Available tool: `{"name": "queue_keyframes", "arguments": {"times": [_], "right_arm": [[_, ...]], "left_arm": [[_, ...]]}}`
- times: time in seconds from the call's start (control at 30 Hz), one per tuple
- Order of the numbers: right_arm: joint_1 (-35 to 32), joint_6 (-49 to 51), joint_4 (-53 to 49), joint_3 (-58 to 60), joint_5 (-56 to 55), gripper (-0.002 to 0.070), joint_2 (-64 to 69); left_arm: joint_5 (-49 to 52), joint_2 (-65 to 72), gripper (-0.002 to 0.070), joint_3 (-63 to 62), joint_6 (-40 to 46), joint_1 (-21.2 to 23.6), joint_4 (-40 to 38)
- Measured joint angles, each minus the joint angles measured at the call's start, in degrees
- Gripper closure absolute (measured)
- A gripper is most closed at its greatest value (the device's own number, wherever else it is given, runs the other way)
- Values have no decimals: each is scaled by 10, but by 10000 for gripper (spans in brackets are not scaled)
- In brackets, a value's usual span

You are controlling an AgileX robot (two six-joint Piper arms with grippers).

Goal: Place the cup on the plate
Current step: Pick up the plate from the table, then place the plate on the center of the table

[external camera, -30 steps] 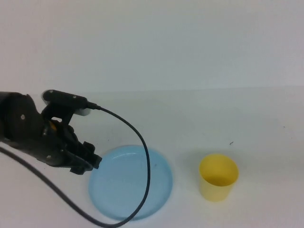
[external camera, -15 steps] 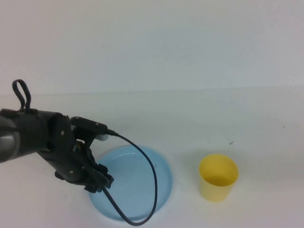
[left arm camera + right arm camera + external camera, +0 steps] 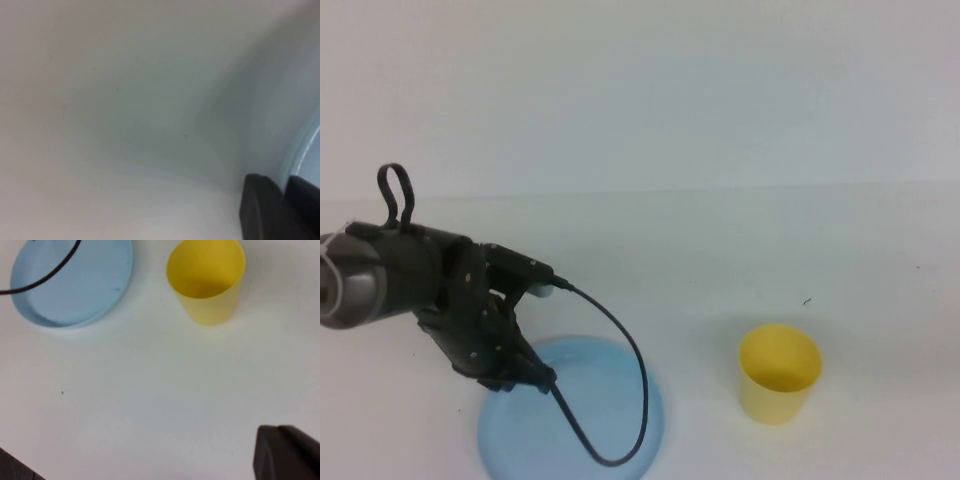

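Observation:
The yellow cup (image 3: 779,372) stands upright and empty on the white table at the front right; the right wrist view also takes in the cup (image 3: 206,280). The light blue plate (image 3: 520,440) lies flat at the front left, apart from the cup. My left gripper (image 3: 525,378) reaches down at the plate's far left rim. In the left wrist view the left gripper (image 3: 286,192) is shut on the rim of the plate (image 3: 312,145). My right gripper (image 3: 285,450) is shut on nothing over bare table, well back from the cup, and is outside the high view.
The left arm's black cable (image 3: 638,390) loops across the plate's top. The white table (image 3: 720,260) runs back to a pale wall. A dark table edge (image 3: 12,465) shows in a corner of the right wrist view.
My left gripper came down to the plate's rim and closed on it. The plate has slid left and toward the front edge. The cup has not moved.

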Motion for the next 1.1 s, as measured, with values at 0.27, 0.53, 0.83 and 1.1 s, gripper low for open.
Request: {"name": "queue_keyframes", "arguments": {"times": [0.27, 0.53, 0.83, 1.1], "right_arm": [[0, 0, 4, 0, 1, 676, 0], [0, -14, 17, 0, -3, 676, 0], [0, -31, 11, 0, -10, 676, 1], [0, -21, -43, 0, -3, 676, 49]], "left_arm": [[47, 0, 663, -94, 36, 0, -81], [58, 21, 671, -148, 65, -32, -106], [114, 94, 622, -170, 70, -36, -109], [148, 93, 321, -195, 83, -36, -93]]}}
